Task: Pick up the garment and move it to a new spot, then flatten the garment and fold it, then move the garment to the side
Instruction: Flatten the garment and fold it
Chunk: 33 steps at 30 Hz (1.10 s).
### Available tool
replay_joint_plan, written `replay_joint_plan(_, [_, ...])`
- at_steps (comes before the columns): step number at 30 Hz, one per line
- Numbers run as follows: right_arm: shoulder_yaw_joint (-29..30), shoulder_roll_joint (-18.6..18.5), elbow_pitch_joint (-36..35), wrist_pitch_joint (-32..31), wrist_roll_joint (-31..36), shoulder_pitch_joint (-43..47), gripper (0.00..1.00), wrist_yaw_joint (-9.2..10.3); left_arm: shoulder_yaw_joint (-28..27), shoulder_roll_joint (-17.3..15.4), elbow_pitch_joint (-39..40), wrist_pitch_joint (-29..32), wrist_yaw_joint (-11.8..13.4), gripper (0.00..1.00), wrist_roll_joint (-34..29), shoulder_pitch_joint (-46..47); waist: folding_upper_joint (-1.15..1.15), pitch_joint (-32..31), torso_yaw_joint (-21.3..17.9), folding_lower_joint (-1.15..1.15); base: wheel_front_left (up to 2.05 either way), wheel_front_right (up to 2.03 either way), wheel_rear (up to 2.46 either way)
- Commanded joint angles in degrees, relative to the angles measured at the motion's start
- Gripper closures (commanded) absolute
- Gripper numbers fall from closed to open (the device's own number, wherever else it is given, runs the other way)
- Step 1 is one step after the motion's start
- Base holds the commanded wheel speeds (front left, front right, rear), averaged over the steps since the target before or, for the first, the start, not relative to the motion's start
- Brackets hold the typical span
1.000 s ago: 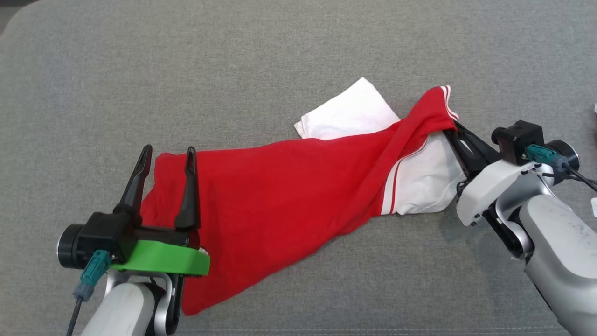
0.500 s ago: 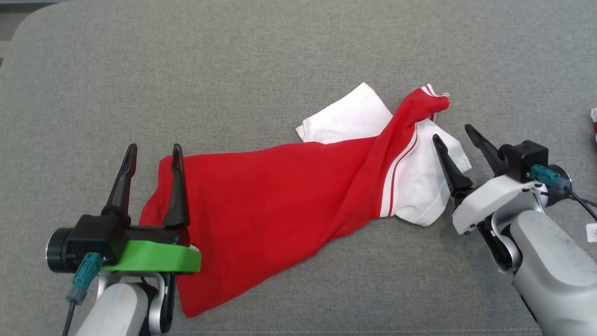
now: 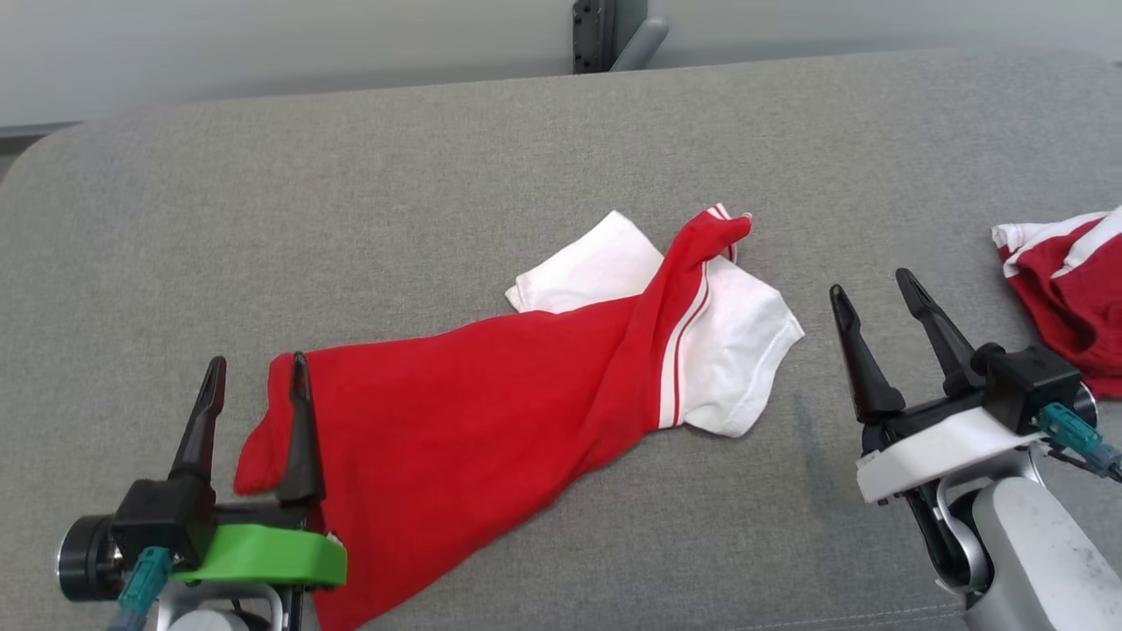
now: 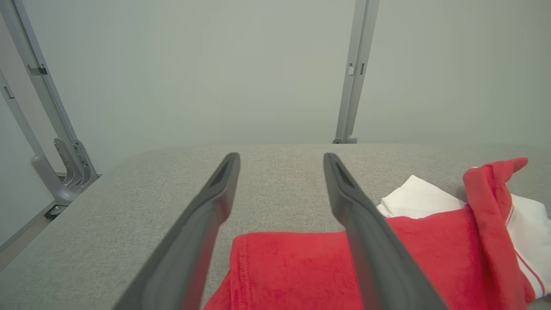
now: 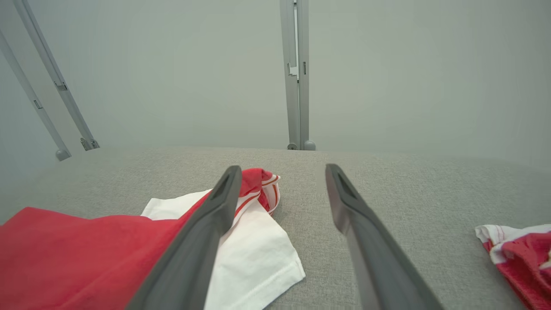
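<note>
Head view showed us the garment (image 3: 456, 421), a red shirt with white sleeves, lying crumpled on the grey upholstered surface (image 3: 351, 219), stretched from its near-left part toward the middle. The red body lay nearest the near edge, and a twisted red fold with white stripes crossed over the white sleeve at the far end.

We saw the left gripper (image 3: 258, 359) spread wide with nothing between its fingers. Its right finger overlapped the garment's left hem, though we could not tell whether it touched the cloth. In the left wrist view the red hem (image 4: 301, 267) lay below the spread left gripper (image 4: 280, 157).

The right gripper (image 3: 869, 282) was spread too and empty, standing just right of the white sleeve and apart from it. A second red-and-white garment (image 3: 1069, 280) lay at the right edge, and a metal post (image 3: 605, 35) stood behind the far edge.
</note>
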<state>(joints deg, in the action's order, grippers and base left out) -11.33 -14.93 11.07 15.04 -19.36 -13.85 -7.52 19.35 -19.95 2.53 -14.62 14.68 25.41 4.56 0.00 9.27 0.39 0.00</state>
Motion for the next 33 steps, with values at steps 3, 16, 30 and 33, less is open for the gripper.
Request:
replay_joint_plan(3, [1.62, 0.77, -3.11, -1.16, 1.13, 3.66, 0.00, 0.06, 0.12, -0.94, 0.66, 0.87, 0.66, 0.00, 0.49, -2.80, 0.00, -3.13, -2.41, 0.00, 0.00, 0.00, 0.00])
replay_joint_plan(16, [4.88, 2.89, -8.69, -3.99, 2.50, 8.85, 0.00, 0.06, 1.71, -1.60, 3.17, 3.67, 1.80, 0.00, 0.66, -6.51, 0.00, -3.76, -2.50, 0.00, 0.00, 0.00, 0.00])
replay_joint_plan(30, [5.28, 3.32, -9.07, -4.71, 1.93, 10.09, 0.00, 0.06, 3.35, -1.01, -1.67, 15.40, 1.38, 0.00, 8.34, -11.32, 0.00, -3.28, 0.33, 0.00, 0.00, 0.00, 0.00])
replay_joint_plan(33, [5.42, 3.23, -9.01, -4.69, 1.87, 10.12, 0.00, 0.06, 3.83, -0.59, -2.47, 17.98, 1.38, 0.00, 10.25, -13.33, 0.00, -2.83, 1.07, 0.00, 0.00, 0.00, 0.00])
